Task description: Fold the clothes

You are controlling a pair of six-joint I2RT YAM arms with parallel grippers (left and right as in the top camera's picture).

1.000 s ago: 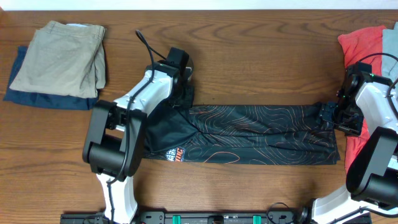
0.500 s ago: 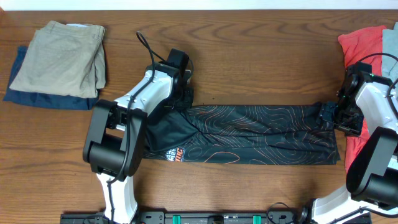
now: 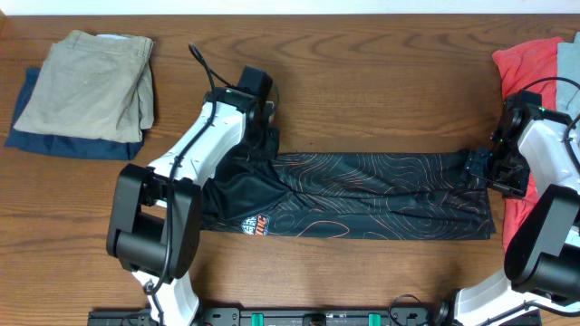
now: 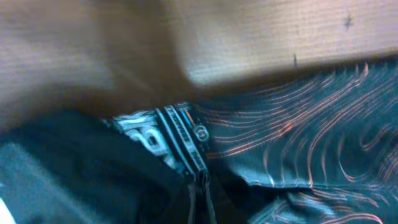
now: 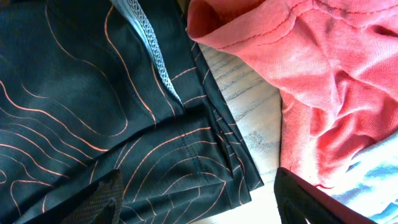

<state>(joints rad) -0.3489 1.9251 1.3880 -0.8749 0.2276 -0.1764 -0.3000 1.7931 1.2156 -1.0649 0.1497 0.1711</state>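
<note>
The clothes [image 3: 381, 195] are a black jersey with thin orange contour lines, lying as a long folded strip across the middle of the table. My left gripper [image 3: 265, 136] is at its upper left corner. In the blurred left wrist view this gripper [image 4: 200, 186] is shut on the dark fabric, just below a striped band [image 4: 177, 140]. My right gripper [image 3: 478, 168] rests at the strip's right end. In the right wrist view it [image 5: 199, 194] stands open, its fingers [image 5: 102, 199] straddling the jersey's folded corner [image 5: 236, 174] without pinching it.
A folded khaki garment [image 3: 91, 81] lies on a navy one [image 3: 36, 136] at the back left. A red garment [image 3: 535, 59] and a pale blue cloth [image 3: 566, 91] are heaped at the right edge, right next to my right gripper [image 5: 323, 74]. Bare wooden table [image 3: 381, 81] stretches behind the jersey.
My left gripper has shut on the jersey's upper left corner, and the left arm has risen slightly. The right arm has not moved.
</note>
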